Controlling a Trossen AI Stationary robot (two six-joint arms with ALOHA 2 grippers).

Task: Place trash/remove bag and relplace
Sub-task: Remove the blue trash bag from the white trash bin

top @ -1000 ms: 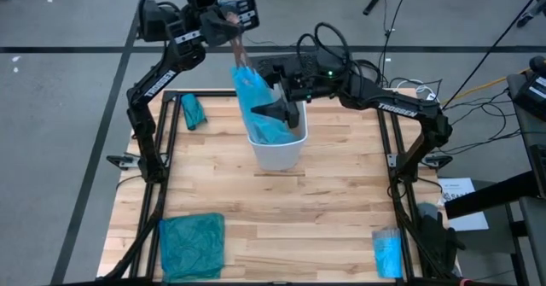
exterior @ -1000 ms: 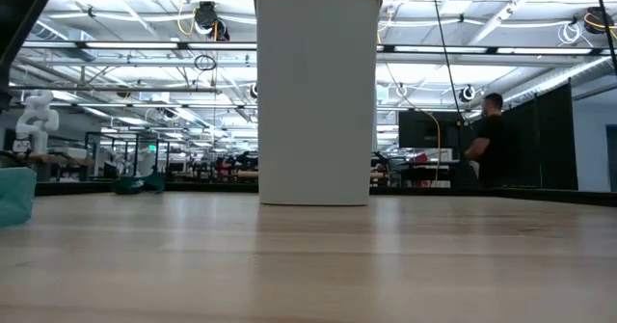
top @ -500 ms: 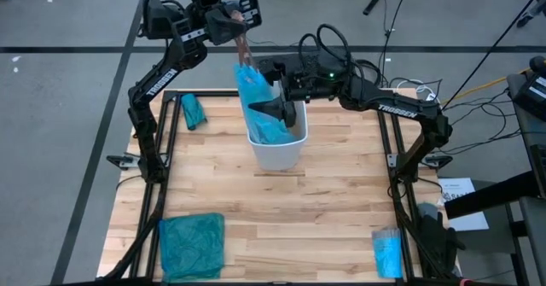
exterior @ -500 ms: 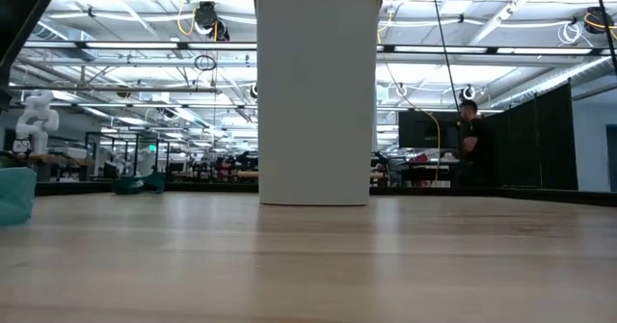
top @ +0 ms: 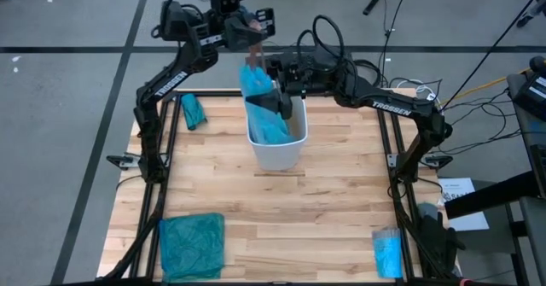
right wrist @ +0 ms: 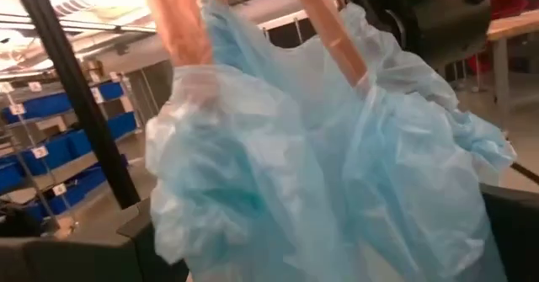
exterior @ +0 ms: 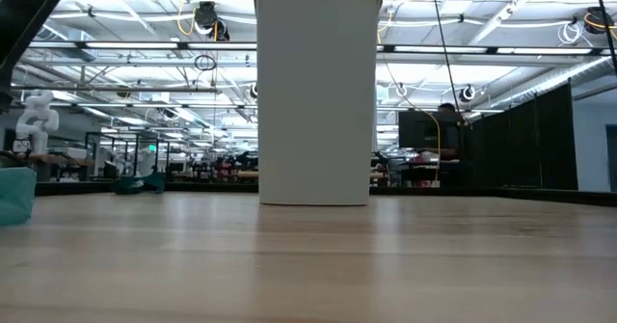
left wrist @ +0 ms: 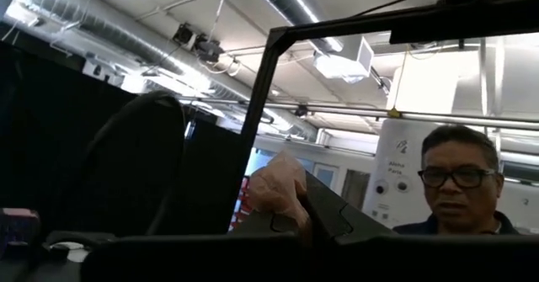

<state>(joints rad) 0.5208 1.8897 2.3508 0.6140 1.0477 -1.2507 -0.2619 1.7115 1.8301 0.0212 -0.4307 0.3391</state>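
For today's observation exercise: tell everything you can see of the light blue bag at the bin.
The bag is thin, crinkly, translucent sky-blue plastic with pinkish drawstring handles. It is stretched upward, partly out of the white bin, its lower part inside. The left gripper, shut, holds it by the handles above the table's far edge. The right gripper, open, sits at the bin's rim against the bag. No trash shows through it.

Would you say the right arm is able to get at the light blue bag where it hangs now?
Probably yes: the right gripper hangs open right beside the light blue bag over the white bin, nothing between.
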